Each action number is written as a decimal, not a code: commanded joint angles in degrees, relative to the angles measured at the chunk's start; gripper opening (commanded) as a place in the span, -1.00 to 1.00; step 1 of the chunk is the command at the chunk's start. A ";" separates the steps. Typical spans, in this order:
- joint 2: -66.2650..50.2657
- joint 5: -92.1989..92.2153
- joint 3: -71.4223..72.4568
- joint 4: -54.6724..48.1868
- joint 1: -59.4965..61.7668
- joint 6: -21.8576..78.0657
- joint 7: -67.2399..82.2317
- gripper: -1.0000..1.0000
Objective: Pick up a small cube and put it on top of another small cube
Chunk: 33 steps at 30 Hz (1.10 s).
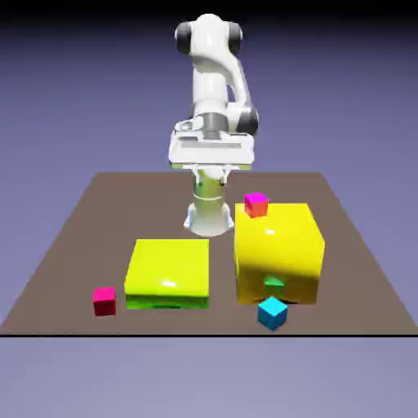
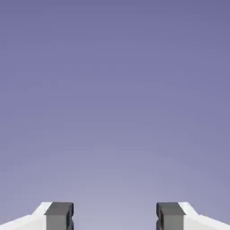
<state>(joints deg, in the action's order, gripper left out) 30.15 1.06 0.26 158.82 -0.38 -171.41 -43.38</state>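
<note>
Cyan cube [image 1: 273, 312], just before tall yellow block [image 1: 277, 253]: likely light, rigid. Pinch its flat sides. Your end effector [image 2: 114, 218] gapes wide, empty.

The tiny cyan cube [image 1: 273, 313] sits on the counter [image 1: 73, 245] near its front edge, seemingly turned slightly, just before the tall yellow block [image 1: 277, 249].

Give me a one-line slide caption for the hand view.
Open gripper, grey fingertips apart, facing only plain blue-violet backdrop; nothing held.

brown table [image 1: 82, 220] before a plain blue-violet backdrop [image 1: 343, 82]
</note>
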 commanded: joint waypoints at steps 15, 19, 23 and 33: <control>-31.15 13.19 3.26 -27.19 3.80 32.31 -11.43 0.00; -39.46 16.71 4.13 -34.43 4.81 40.93 -14.48 0.00; -47.76 20.22 5.00 -41.68 5.83 49.54 -17.52 0.00; -68.53 29.01 7.17 -59.80 8.36 71.08 -25.14 0.00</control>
<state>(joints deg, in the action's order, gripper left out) -38.37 30.07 7.43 99.01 7.98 -100.33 -68.52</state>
